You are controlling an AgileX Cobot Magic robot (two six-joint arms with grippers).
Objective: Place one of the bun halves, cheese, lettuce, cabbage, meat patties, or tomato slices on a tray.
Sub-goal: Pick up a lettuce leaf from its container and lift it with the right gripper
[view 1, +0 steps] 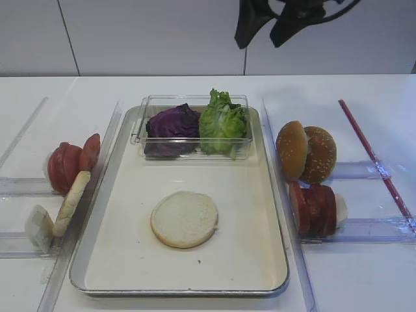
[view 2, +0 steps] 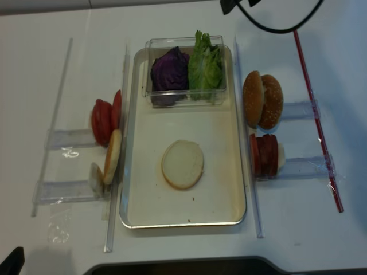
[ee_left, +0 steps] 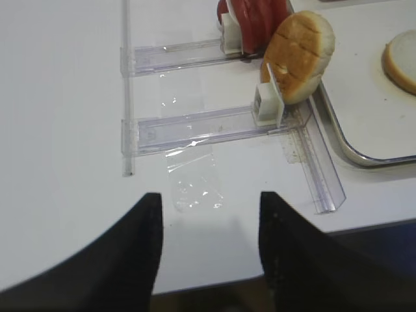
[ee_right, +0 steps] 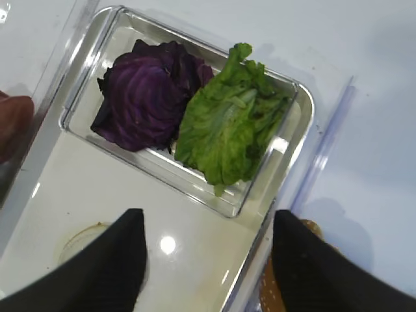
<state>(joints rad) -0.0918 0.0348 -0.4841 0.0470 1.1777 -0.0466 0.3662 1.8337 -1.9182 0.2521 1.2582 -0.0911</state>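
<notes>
The right gripper (ee_right: 208, 260) hung empty, jaws wide; dropping off-centre, it risked snagging cabbage (ee_right: 146, 94) with lettuce (ee_right: 227, 123).

No writing, label, brand mark or number can be read anywhere: not on the tray (view 1: 273, 195), the clear plastic box (view 1: 192, 104) at its far end, or the white surface (view 1: 364, 273) around it.

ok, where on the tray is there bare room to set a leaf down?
Bare tray floor lies all around the flat bun half: a strip between it and the clear box, and margins left, right and in front. The far end is crowded: the box with cabbage and lettuce fills it.
</notes>
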